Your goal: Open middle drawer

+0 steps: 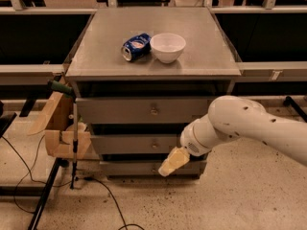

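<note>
The middle drawer [129, 144] is the second grey front of three in the cabinet, with a small brass knob [153, 142] at its centre; it sits closed. The top drawer [139, 110] is above it and the lowest drawer [134, 168] is below. My gripper [173, 161], yellowish, hangs from the white arm [249, 126] that reaches in from the right. It is in front of the lowest drawer, just below and right of the middle drawer's knob, not touching it.
A blue crushed can [135, 46] lies on its side beside a white bowl [168, 47] on the cabinet top [96, 56]. An open cardboard box [62, 128] and a black pole stand at the cabinet's left. Cables run over the floor at the lower left.
</note>
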Available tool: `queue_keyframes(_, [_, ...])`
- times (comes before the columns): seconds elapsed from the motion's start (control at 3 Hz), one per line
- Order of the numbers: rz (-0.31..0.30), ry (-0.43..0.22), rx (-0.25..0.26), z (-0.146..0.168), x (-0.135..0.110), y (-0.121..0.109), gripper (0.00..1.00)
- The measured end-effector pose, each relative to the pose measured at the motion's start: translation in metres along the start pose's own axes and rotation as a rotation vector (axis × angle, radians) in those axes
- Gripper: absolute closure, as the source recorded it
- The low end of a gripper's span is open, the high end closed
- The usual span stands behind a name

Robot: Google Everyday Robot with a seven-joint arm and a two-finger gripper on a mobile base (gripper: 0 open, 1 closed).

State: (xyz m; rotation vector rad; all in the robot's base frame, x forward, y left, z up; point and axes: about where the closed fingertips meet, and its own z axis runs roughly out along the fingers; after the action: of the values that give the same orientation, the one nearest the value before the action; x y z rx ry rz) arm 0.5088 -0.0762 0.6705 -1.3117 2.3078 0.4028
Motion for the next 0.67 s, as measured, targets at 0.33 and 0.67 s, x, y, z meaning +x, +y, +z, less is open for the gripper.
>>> queue_keyframes(0.33, [0.0,0.0,0.0,0.0,0.0,0.0,0.0])
queue_keyframes(0.67, [0.011,-0.034,0.026,0.013,-0.005,-0.017,0.0])
